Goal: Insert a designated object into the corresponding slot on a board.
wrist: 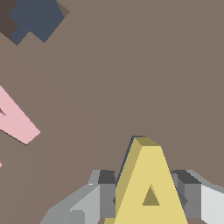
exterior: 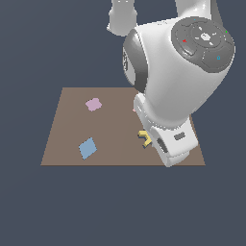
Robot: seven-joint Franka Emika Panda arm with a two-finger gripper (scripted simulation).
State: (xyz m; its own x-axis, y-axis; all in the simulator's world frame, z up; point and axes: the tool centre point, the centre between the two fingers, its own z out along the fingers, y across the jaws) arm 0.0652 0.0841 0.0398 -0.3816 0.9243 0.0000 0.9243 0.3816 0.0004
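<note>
Gripper (wrist: pixel 151 199): I see its fingers (wrist: pixel 107 197) pressed on either side of the yellow A (wrist: pixel 148 183); closed on it
Yellow A: over the brown board (exterior: pixel 120 144), just right of the exterior view's centre
Cutout (wrist: pixel 35 17): dark, right beneath the A
Others: pink piece (wrist: pixel 15 120); blue diamond (exterior: pixel 87 147)

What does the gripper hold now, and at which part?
The gripper holds the yellow A block, its fingers pressing the two outer sides of the letter's legs.

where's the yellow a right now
The yellow A sits between the end effector's fingers; in the exterior view it is right of the blue diamond.
</note>
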